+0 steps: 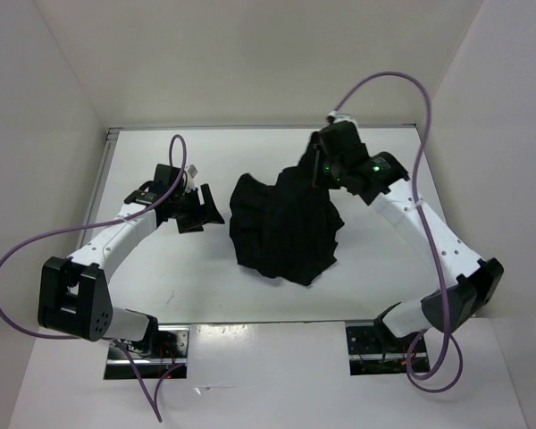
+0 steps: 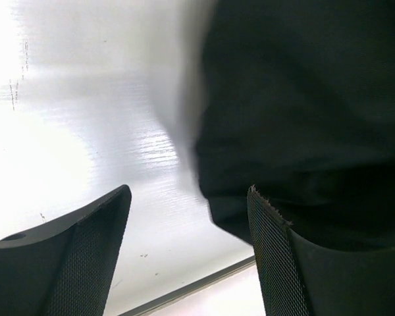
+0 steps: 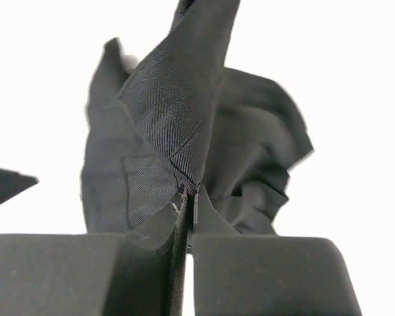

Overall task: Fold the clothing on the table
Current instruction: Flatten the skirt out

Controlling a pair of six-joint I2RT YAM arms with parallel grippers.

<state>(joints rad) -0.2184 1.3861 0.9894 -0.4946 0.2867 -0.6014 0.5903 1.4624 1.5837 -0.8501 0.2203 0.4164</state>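
The clothing [image 1: 281,228], a black skirt, lies bunched in the middle of the white table [image 1: 161,277], with its far right part pulled up in a peak. My right gripper [image 1: 320,168] is shut on that raised fabric; in the right wrist view the cloth [image 3: 164,118] rises from between the closed fingertips [image 3: 187,197]. My left gripper [image 1: 205,210] stands open just left of the skirt's left edge. In the left wrist view the skirt [image 2: 303,105] fills the upper right, behind the right finger [image 2: 273,257], and its edge reaches into the gap between the fingers, with bare table in the rest.
White upright walls [image 1: 36,107] close in the table on the left, back and right. A metal strip runs along the table's left edge [image 1: 103,170]. Purple cables [image 1: 393,85] loop above both arms. The arm bases [image 1: 375,344] sit at the near edge.
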